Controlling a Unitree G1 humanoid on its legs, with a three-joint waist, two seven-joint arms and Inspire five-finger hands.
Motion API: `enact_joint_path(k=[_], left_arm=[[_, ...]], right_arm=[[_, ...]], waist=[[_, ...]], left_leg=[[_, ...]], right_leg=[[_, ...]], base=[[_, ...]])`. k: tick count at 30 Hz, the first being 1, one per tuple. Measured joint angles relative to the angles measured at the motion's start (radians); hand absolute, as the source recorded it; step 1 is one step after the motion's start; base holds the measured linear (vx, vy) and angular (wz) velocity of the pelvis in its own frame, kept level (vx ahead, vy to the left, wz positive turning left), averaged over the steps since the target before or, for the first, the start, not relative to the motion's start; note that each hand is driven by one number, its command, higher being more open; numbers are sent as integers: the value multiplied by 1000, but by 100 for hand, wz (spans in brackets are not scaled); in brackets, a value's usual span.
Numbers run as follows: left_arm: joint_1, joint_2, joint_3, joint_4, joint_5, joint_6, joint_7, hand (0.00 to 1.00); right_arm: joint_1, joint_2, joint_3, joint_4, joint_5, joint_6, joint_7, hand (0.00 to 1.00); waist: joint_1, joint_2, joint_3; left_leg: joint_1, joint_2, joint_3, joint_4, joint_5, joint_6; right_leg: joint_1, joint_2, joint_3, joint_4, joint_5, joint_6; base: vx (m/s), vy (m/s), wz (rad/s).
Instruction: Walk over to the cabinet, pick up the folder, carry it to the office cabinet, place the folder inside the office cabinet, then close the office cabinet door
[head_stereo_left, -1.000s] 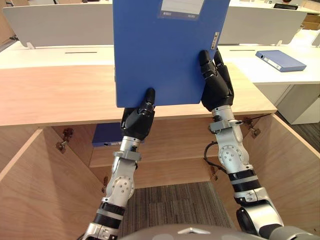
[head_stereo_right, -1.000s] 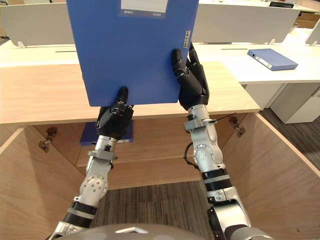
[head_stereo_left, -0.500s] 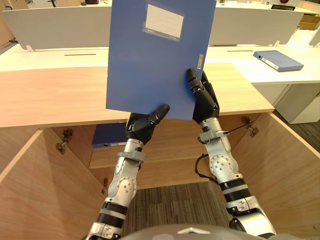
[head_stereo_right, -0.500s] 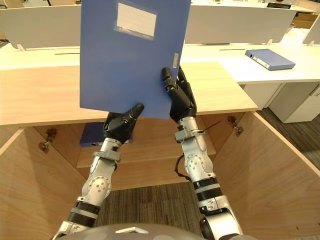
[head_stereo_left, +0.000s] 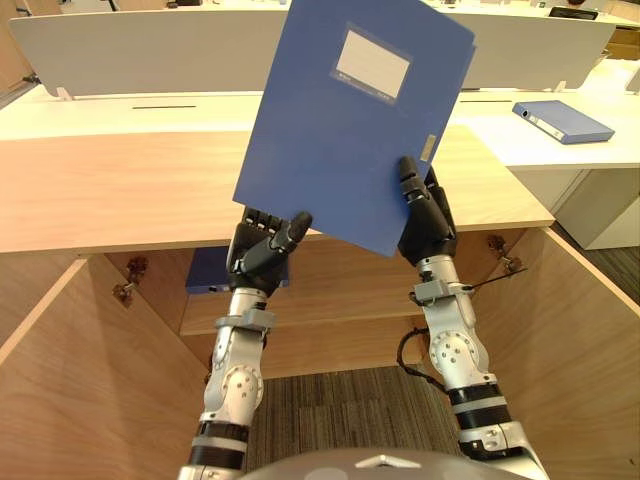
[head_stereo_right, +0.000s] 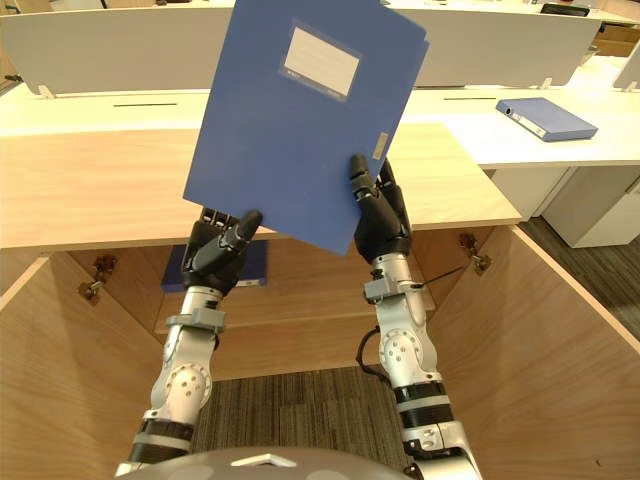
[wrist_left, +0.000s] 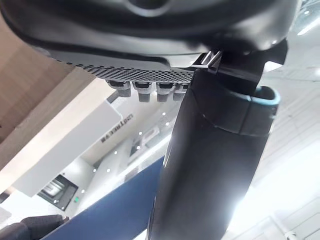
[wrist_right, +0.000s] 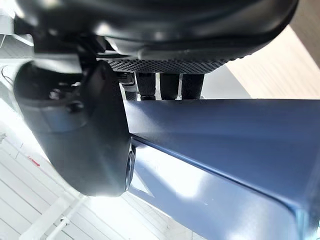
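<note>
I hold a large blue folder (head_stereo_left: 340, 130) with a white label upright above the wooden cabinet top (head_stereo_left: 110, 190), tilted to the right. My right hand (head_stereo_left: 425, 220) is shut on its lower right edge, thumb in front and fingers behind; the right wrist view shows the folder (wrist_right: 225, 150) pinched this way. My left hand (head_stereo_left: 258, 248) sits just under the folder's lower left edge with fingers open, and only its thumb tip touches that edge. In the left wrist view the folder (wrist_left: 110, 215) lies past the thumb. Below, the office cabinet stands open, showing its shelf (head_stereo_left: 340, 300).
A second blue folder (head_stereo_left: 208, 270) lies on the shelf at the left. The cabinet's doors swing out at the left (head_stereo_left: 70, 380) and right (head_stereo_left: 580, 340). Another blue folder (head_stereo_left: 563, 120) rests on the white desk at the far right. White desk screens stand behind.
The folder has come lower and tipped clockwise, pivoting in my right hand. My left hand has slipped down off the bottom edge, its fingers opening.
</note>
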Motion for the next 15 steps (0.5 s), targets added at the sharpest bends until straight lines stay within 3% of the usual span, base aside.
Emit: enact_joint_path(k=[6, 11, 15], left_arm=[[130, -39, 143, -87, 64, -36, 15, 100], [205, -79, 261, -126, 127, -95, 105, 100], [238, -84, 308, -128, 191, -103, 164, 100]], right_arm=[[51, 6, -105, -137, 0, -15, 0, 0], [79, 29, -192, -221, -2, -67, 0, 0], [80, 30, -212, -229, -11, -83, -1, 0]], waist=[[4, 2, 1], [19, 6, 1], [22, 6, 1]], left_leg=[[-5, -1, -25, -4, -2, -3], [-8, 0, -53, -5, -5, -7], [-24, 0, -78, -4, -3, -7]], right_leg=[[11, -1, -26, -3, -8, 0], [18, -2, -57, 10, -28, -1], [18, -2, -82, 8, -31, -1]], base=[[-1, -10, 13], [6, -18, 16], [20, -24, 19]])
